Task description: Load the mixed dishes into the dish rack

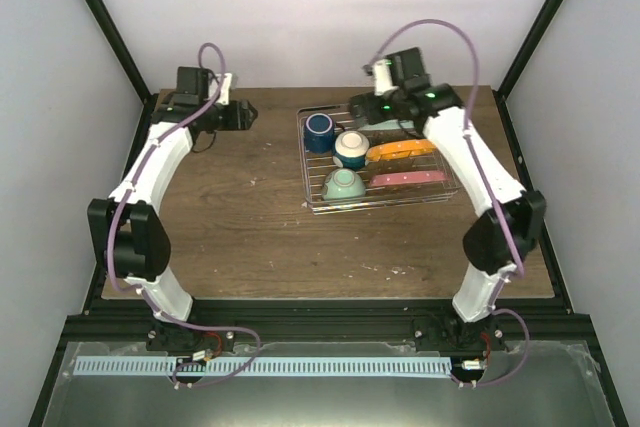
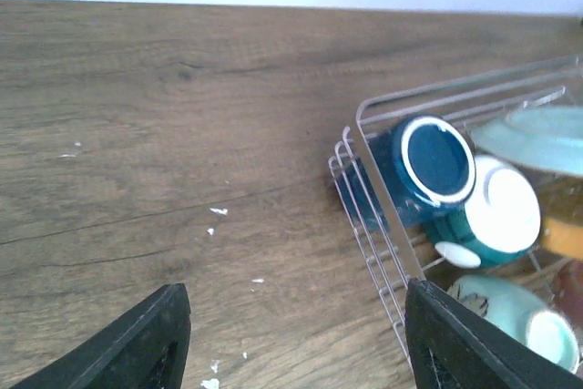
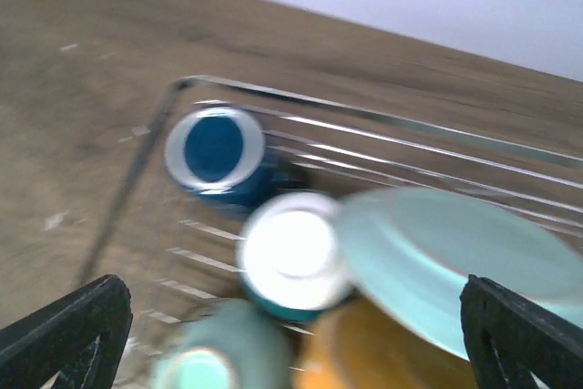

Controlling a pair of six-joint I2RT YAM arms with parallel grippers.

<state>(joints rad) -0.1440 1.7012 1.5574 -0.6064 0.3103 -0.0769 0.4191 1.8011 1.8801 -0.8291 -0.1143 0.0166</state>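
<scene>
The chrome wire dish rack (image 1: 440, 197) stands on the table's right half. In it are the dark blue mug (image 1: 319, 132), the upturned cream-white bowl (image 1: 350, 148), the mint-green bowl (image 1: 343, 185), the plate showing its orange underside (image 1: 400, 151) on edge, and the pink-red plate (image 1: 408, 180) on edge. My right gripper (image 1: 366, 107) is open and empty over the rack's back edge. Its wrist view, blurred, shows the mug (image 3: 214, 150), white bowl (image 3: 293, 248) and mint plate face (image 3: 455, 266). My left gripper (image 1: 245, 115) is open and empty, left of the rack (image 2: 373, 179), above bare wood.
The brown wooden table (image 1: 230, 217) has black frame rails along its sides. White crumbs (image 2: 219, 211) lie on the wood near the left gripper. Grey walls close in the back and sides.
</scene>
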